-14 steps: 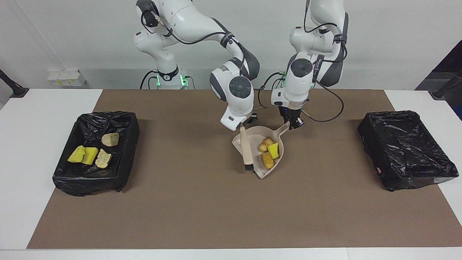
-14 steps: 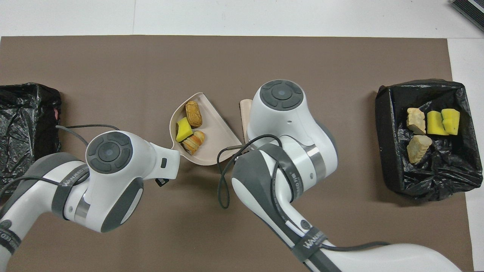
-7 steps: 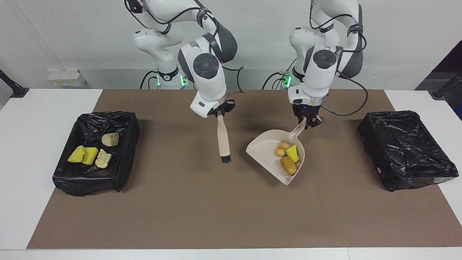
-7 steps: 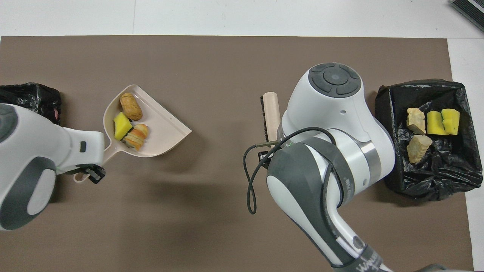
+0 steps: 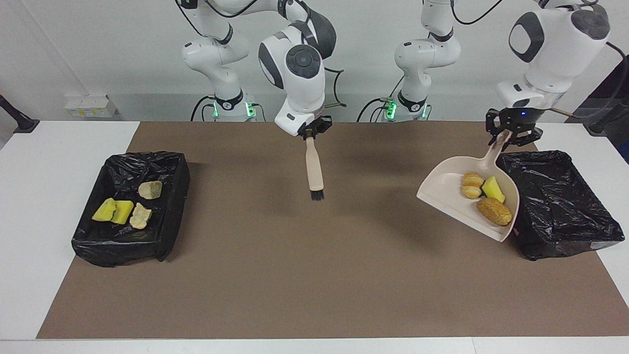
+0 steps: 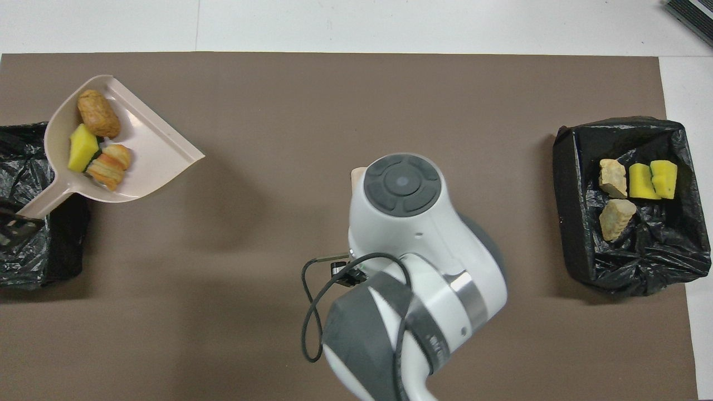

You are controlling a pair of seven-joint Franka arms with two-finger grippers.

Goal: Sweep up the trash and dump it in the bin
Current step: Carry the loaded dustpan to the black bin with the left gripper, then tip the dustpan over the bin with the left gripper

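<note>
Up top, no readable writing shows. Left end effector [image 5: 511, 132] clamps the dustpan [image 5: 449, 194] handle, three scraps [image 5: 484, 196] inside, beside the bin [image 5: 560, 206] at three o'clock in the facing view. Right end effector [image 5: 310, 129] clamps the brush [image 5: 314, 169]; overhead, its arm hides most of it. Four scraps [image 6: 635, 186] fill the other bin [image 6: 624, 267].

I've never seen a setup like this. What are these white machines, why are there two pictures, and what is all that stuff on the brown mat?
These are two robot arms at a table. One picture looks at them from across the table, the other looks down from above. The left tool holds a dustpan by its handle, raised beside a black-lined bin; in it lie three scraps of trash. The right tool holds a brush hanging, bristles down, over the mat. The other bin, at the right arm's end, already holds four scraps.
</note>
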